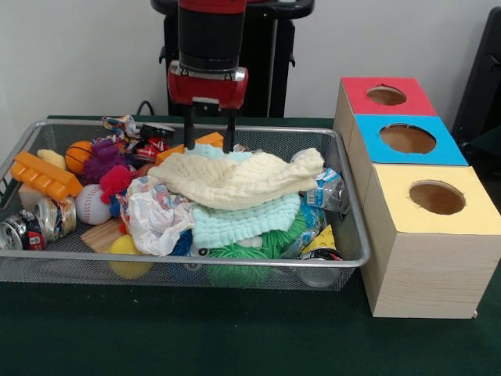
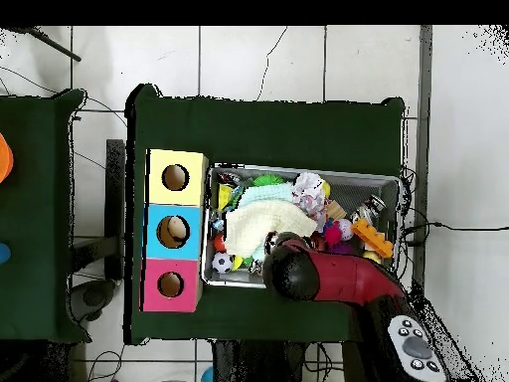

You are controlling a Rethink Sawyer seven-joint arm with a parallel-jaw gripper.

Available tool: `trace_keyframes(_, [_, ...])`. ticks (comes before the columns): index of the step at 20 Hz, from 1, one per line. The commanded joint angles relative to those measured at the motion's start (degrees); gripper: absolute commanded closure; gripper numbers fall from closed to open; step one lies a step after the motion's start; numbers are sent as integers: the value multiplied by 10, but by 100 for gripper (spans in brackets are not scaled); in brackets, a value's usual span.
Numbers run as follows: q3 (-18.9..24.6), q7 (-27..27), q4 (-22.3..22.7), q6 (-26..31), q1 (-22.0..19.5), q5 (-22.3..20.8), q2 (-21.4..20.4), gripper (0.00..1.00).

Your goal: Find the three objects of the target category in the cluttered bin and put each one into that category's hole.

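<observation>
Hovering over the far edge of the wide silver wire-mesh basket (image 1: 348, 235), the red and black gripper (image 1: 210, 139) has its two dark fingers spread apart and holds nothing; the tips reach down behind a cream knitted cloth (image 1: 243, 178). No fuzzy plush animal toy is clearly visible; the targets are probably buried under that cloth and the mint ribbed cloth (image 1: 243, 221) beneath it. The round hole in the red-topped wooden box (image 1: 386, 95) sits beside the basket, farthest from the camera in the front view, with nothing in it so far as can be seen. Risks, as a judgement: closing here likely snags cloth instead of a toy, dragging the pile over the rim, or grabs the orange plastic block (image 1: 210, 139) near the tips.
</observation>
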Motion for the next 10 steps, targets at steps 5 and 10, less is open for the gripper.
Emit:
trace_keyframes(5, [-15,78,-95,-51,22,4,92,0])
trace_keyframes(10, [-22,83,-113,-74,27,5,128,0])
